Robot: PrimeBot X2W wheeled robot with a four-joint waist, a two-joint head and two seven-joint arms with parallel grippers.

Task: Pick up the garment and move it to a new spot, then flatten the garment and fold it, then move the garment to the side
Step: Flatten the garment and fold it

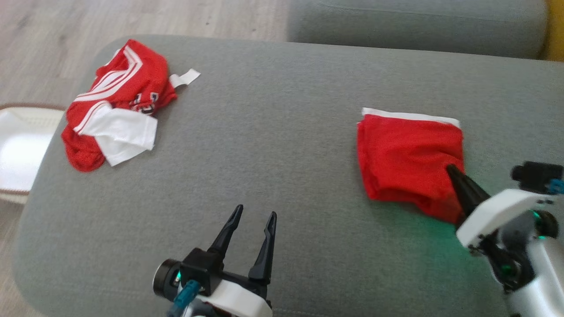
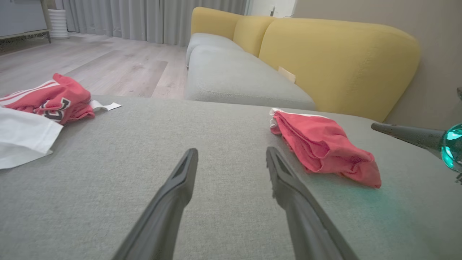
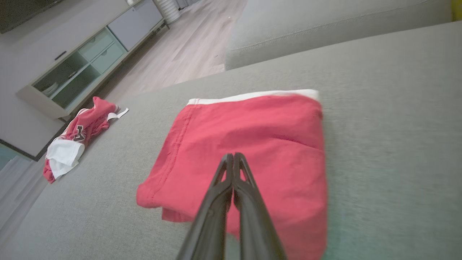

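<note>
Right gripper (image 3: 232, 156) pinched shut, nothing caught, tips over the folded red fabric garment (image 1: 407, 158) at 3 o'clock on the grey upholstered sofa seat (image 1: 273, 145); left gripper (image 1: 256, 210) spread wide, empty; crumpled red-and-white jersey (image 1: 119, 101) at 10 o'clock

Grey fabric cushion (image 1: 273, 145), broad and round-cornered, with two pieces of clothing lying well apart on it. On the right half, a red garment (image 1: 407, 154) folded into a squarish stack, flat on the fabric, white edge along its far side. Near the far left corner, a crumpled red-and-white jersey (image 1: 119, 97) in a heap, with a white strip trailing onto the cushion.
</note>
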